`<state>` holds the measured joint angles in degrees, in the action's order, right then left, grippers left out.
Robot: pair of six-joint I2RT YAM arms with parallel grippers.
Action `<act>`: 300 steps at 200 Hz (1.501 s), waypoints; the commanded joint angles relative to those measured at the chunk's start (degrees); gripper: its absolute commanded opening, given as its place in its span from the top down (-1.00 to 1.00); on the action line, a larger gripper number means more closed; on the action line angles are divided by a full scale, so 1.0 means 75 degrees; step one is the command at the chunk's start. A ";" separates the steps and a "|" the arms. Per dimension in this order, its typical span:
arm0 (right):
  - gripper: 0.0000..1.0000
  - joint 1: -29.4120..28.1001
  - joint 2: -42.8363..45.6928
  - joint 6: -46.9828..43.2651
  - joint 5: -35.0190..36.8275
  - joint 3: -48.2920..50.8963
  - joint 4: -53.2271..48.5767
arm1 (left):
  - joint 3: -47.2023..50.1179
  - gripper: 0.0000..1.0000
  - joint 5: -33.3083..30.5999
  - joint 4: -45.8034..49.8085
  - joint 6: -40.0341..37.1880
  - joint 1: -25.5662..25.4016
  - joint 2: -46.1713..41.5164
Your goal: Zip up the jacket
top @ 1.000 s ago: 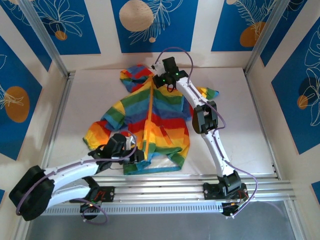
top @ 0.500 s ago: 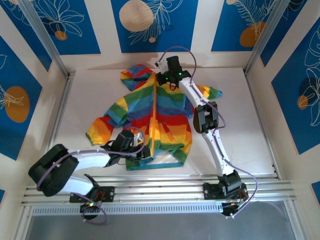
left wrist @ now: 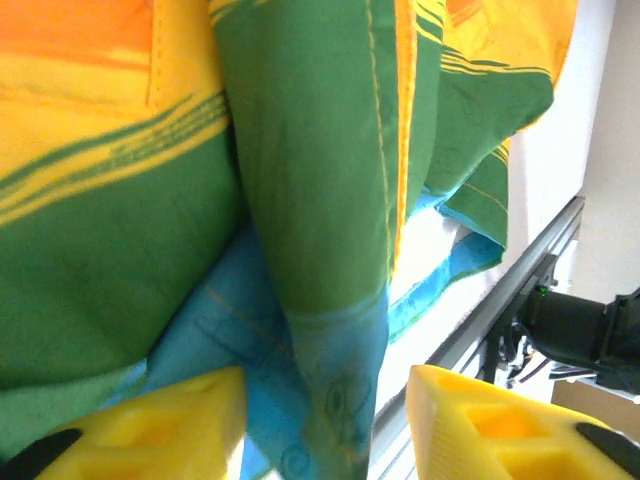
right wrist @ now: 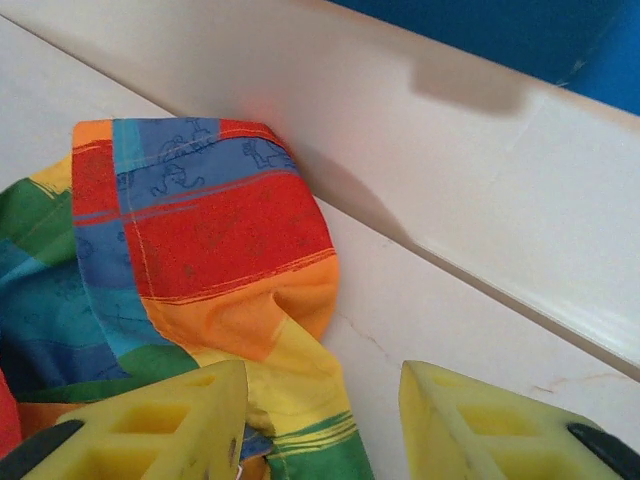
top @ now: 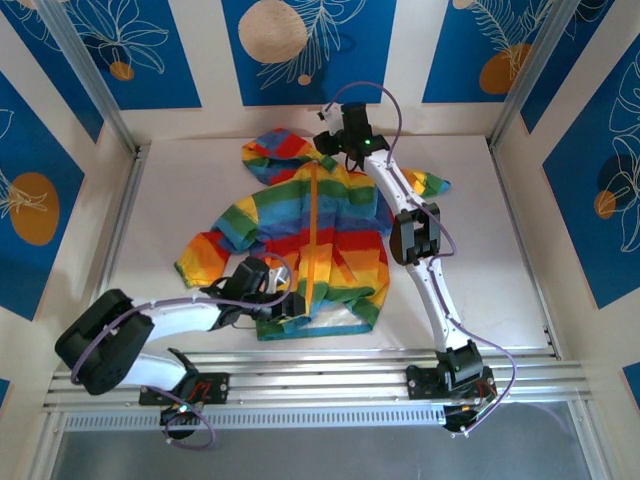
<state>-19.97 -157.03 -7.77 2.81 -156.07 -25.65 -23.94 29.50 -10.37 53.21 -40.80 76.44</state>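
Left fingers: yellow pads spread wide, with a fold of the hem hanging between them. Neither pad visibly presses the cloth.
Left gripper: at the jacket's near edge, just left of the zipper's bottom end.
Reason, as judged: placed to pin the hem, so the zipper line stays taut when the slider is pulled.
Right fingers: yellow pads equally wide apart, with yellow and green cloth across much of the gap and bare tabletop toward the right pad. The left pad is just beside the yellow cloth under the hood.
Right gripper: at the jacket's far end, just right of the hood and beside the collar.
Reason, as judged: it is at the top of the zipper, where a slider's run would end. No slider or pull tab can be made out.
Jacket: lies front up, hood away from the arm bases, hem toward them, a sleeve spread to each side.
Zipper: an orange strip running straight from collar to hem. Whether the teeth are meshed cannot be told; white lining shows at the hem.
Table: white, under the jacket.
Rail: aluminium, just beyond the jacket's hem.
Wall: blue leaf-pattern panels behind the hood.
Writing: none legible. There are faint line-drawn figures on the blue stripes, and no brand or label can be seen.
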 commanded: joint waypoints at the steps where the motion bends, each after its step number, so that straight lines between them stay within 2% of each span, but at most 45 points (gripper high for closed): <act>1: 0.11 -0.0176 0.1016 -0.0314 0.0280 0.0269 -0.0296 | -0.0414 -0.01 -0.0169 0.1340 -0.0862 0.0228 -0.0717; 43: 0.08 -0.0362 0.2455 -0.0276 0.0346 0.1508 -0.0918 | -0.1192 -0.15 -0.0796 0.3562 -0.2269 0.0941 -0.2251; 91: 0.07 -0.0721 0.4840 -0.0220 0.0758 0.4680 -0.0268 | -0.2890 -0.26 -0.1798 0.5325 -0.3876 0.1789 -0.3073; 114: 0.04 -0.0848 0.6064 -0.0167 0.0976 0.6289 0.0091 | -0.3448 -0.32 -0.2240 0.5384 -0.4484 0.1965 -0.3057; 147: -0.01 -0.0810 0.8053 -0.0012 0.1191 0.9279 0.1108 | -0.4102 -0.55 -0.3088 0.5004 -0.5323 0.2154 -0.2789; 179: -0.06 -0.0660 0.9832 0.0239 0.1680 1.1870 0.1806 | -0.4286 -1.00 -0.4207 0.4488 -0.6007 0.2478 -0.2449; 206: -0.17 -0.0295 1.1189 0.0584 0.1965 1.3653 0.2542 | -0.3961 -0.99 -0.4745 0.3795 -0.6431 0.2926 -0.2282; 223: -0.27 -0.0034 1.1850 0.0859 0.2216 1.4499 0.2948 | -0.3289 -0.99 -0.4776 0.2823 -0.6713 0.3264 -0.2281; 230: -0.38 0.0052 1.2090 0.0862 0.2272 1.4863 0.3241 | -0.2823 -0.99 -0.4752 0.2229 -0.6978 0.3345 -0.2329; 236: -0.61 0.0120 1.2271 0.0888 0.2373 1.5201 0.3513 | -0.2409 -1.00 -0.4721 0.1686 -0.7189 0.3383 -0.2397; 243: -0.72 0.0189 1.2436 0.0933 0.2515 1.5497 0.3758 | -0.1980 -1.00 -0.4734 0.1103 -0.7416 0.3431 -0.2460; 261: -0.83 0.0480 1.2752 0.1199 0.2748 1.6071 0.4125 | -0.0987 -0.99 -0.5089 -0.0291 -0.7623 0.3600 -0.2464; 274: -0.89 0.0734 1.2873 0.1330 0.2725 1.6393 0.4433 | -0.0565 -0.99 -0.5156 -0.0771 -0.7563 0.3826 -0.2330; 279: -1.00 0.0825 1.2913 0.1359 0.2740 1.6548 0.4605 | -0.0437 -0.99 -0.5231 -0.0901 -0.7500 0.3898 -0.2236; 300: -0.98 0.1132 1.3049 0.1199 0.2679 1.7410 0.5883 | 0.0157 -0.99 -0.5523 -0.1745 -0.7273 0.4138 -0.1800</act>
<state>-13.82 -60.90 0.23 21.43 -31.31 5.43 -26.37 -7.94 -8.80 -1.02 -12.08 60.40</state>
